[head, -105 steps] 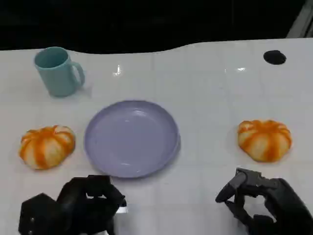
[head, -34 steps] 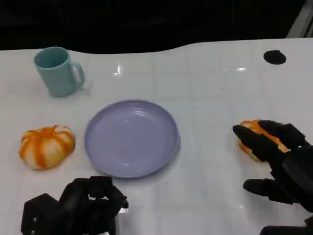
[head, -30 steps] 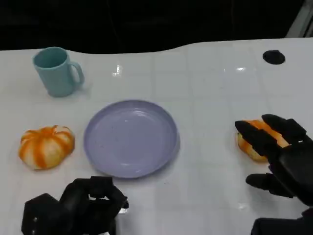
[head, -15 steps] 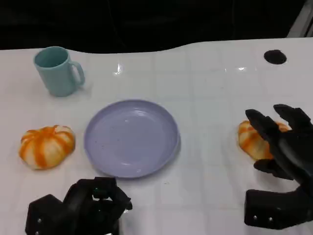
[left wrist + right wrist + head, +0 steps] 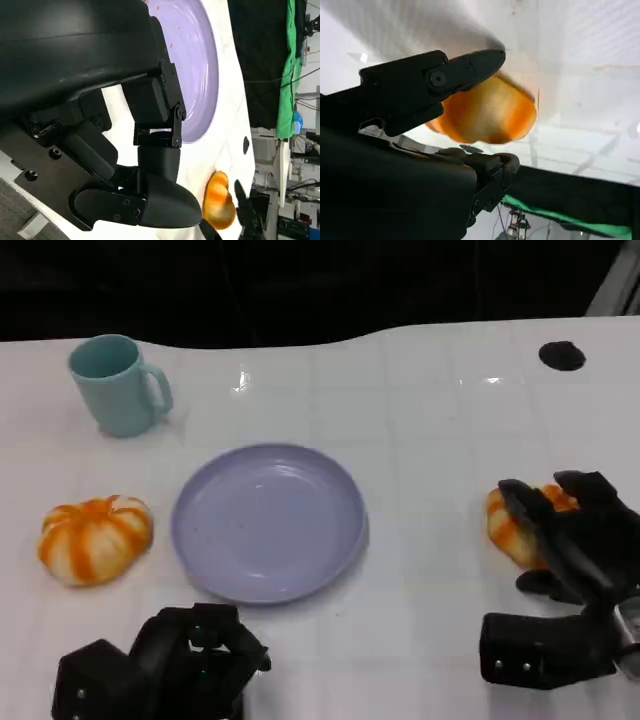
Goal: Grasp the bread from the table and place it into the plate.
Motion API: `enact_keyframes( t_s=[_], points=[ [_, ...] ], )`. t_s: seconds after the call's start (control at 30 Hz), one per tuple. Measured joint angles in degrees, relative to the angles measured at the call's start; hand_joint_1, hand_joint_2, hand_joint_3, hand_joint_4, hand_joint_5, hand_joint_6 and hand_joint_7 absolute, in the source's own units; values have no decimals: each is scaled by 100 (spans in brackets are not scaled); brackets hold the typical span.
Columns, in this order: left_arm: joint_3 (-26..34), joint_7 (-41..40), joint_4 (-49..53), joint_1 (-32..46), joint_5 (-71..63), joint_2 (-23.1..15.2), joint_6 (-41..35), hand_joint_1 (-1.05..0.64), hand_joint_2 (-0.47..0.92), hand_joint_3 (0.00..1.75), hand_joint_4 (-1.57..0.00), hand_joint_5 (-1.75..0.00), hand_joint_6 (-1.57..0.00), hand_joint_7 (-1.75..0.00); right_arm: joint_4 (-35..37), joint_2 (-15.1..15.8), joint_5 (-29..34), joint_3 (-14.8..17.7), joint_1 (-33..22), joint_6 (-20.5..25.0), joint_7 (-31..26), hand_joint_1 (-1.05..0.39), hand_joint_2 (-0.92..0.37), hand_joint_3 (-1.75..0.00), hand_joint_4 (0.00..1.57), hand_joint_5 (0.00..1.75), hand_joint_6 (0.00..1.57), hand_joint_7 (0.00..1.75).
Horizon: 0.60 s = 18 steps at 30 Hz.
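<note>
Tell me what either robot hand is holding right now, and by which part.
Cannot be told: the right robot hand curls over the bread, grip unclear. The left robot hand holds nothing.

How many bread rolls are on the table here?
2: one bread roll left of the plate, the other bread roll right of it under the right hand.

No legible text, labels, brand marks, numbers or signs appear in any view.
</note>
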State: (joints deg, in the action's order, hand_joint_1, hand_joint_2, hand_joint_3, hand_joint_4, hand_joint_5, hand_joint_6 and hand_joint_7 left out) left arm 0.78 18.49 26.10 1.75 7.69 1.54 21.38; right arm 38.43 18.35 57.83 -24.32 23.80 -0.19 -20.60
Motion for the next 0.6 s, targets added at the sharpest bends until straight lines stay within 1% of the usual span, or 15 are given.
enact_keyframes(
  t_s=[0.07, 0.1, 0.17, 0.2, 0.23, 0.27, 0.33, 0.37, 0.4, 0.43, 0.47, 0.5, 0.53, 0.57, 0.6],
  points=[
    [0, 0, -4, 10, 5, 2, 0, -105, 57, 63, -157, -122, -143, -80, 276, -53, -32, -106, 183, 26, -72, -65, -90, -1, 8, 39, 26, 1],
    [0, 0, -6, 16, 8, 3, 0, -105, 56, 63, -157, -122, -143, -80, 424, -76, -49, -160, 282, 34, -101, -62, -91, -2, 14, 38, 28, 2],
    [1, 0, -21, 31, 12, 6, 0, -105, 56, 63, -157, -122, -143, -80, 724, -127, -128, -223, 457, 36, -199, -58, -92, -3, 28, 33, 33, 2],
    [-1, 0, -40, 40, 14, 7, -1, -105, 56, 63, -157, -122, -143, -80, 901, -154, -178, -257, 537, 3, -316, -53, -92, -3, 43, 36, 38, 4],
    [0, 0, -55, 45, 16, 8, -1, -105, 57, 62, -157, -122, -143, -80, 1075, -173, -238, -290, 604, -77, -457, -44, -91, -2, 71, 47, 53, 8],
    [1, 0, -66, 50, 17, 8, -1, -105, 57, 62, -157, -122, -143, -80, 1267, -184, -279, -320, 665, -221, -649, -40, -92, -1, 80, 56, 61, 7],
    [0, 1, -73, 55, 18, 8, 0, -105, 57, 62, -157, -122, -143, -81, 1645, -200, -393, -356, 751, -564, -1062, -28, -92, -3, 92, 90, 94, 14],
    [-1, 1, -78, 57, 17, 8, 0, -105, 57, 62, -157, -122, -143, -81, 1824, -205, -448, -373, 785, -734, -1292, -25, -92, -4, 94, 99, 105, 15],
    [-1, 1, -80, 59, 17, 8, 0, -105, 57, 62, -157, -122, -143, -81, 1965, -207, -484, -390, 826, -889, -1484, -21, -92, -5, 95, 121, 116, 19],
    [-1, 1, -83, 61, 16, 8, 1, -105, 57, 62, -157, -122, -143, -81, 2078, -207, -508, -409, 871, -1033, -1643, -18, -92, -7, 91, 151, 121, 33],
    [0, 1, -88, 65, 17, 8, 1, -105, 57, 62, -157, -122, -143, -81, 2178, -205, -523, -434, 912, -1180, -1800, -17, -91, -9, 89, 162, 118, 48],
    [0, 1, -90, 67, 17, 7, 1, -105, 58, 62, -157, -122, -143, -81, 2265, -203, -535, -468, 935, -1329, -1964, -17, -88, -19, 93, 168, 103, 93],
    [0, 1, -91, 68, 17, 7, 1, -105, 58, 62, -157, -122, -143, -81, 2344, -204, -542, -501, 947, -1447, -2106, -18, -78, -44, 96, 172, 86, 132],
    [0, 1, -91, 70, 16, 5, 2, -105, 58, 62, -157, -122, -142, -81, 2413, -203, -547, -543, 953, -1553, -2269, -19, -72, -57, 96, 173, 82, 138],
    [0, 1, -91, 71, 14, 4, 3, -105, 58, 62, -157, -122, -142, -81, 2471, -204, -550, -582, 962, -1632, -2403, -19, -64, -70, 97, 174, 77, 154]
  ],
)
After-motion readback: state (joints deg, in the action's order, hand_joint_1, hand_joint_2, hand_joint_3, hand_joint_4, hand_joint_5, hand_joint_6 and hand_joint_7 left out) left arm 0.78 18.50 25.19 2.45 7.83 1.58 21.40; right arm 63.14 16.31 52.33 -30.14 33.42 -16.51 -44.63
